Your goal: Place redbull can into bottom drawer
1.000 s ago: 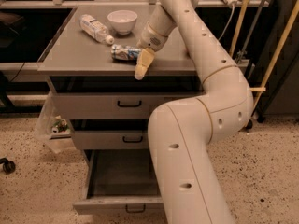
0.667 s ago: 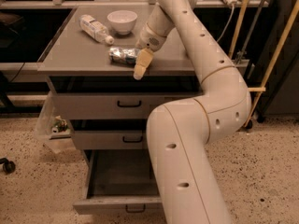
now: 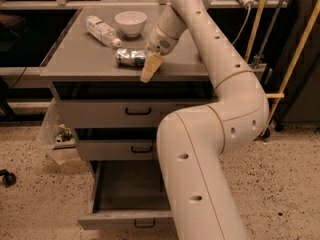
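The redbull can [image 3: 129, 58], silver and blue, lies on its side on the grey cabinet top [image 3: 75, 59], near the middle front. My gripper [image 3: 149, 67] reaches down from the white arm and sits at the can's right end, its pale fingers [image 3: 150, 68] pointing toward the front edge. The bottom drawer [image 3: 127, 194] is pulled out below, showing an empty grey inside, with its black handle [image 3: 145, 224] on the front. My arm hides the drawer's right part.
A clear plastic bottle [image 3: 101, 31] with a white cap lies at the back left of the top, beside a white bowl [image 3: 131, 22]. Two shut drawers [image 3: 135, 113] sit above the open one. A plastic bag [image 3: 57, 134] hangs at the cabinet's left. Yellow poles [image 3: 295, 59] stand at the right.
The gripper has stayed at the can's right end; the can and the arm show almost no movement.
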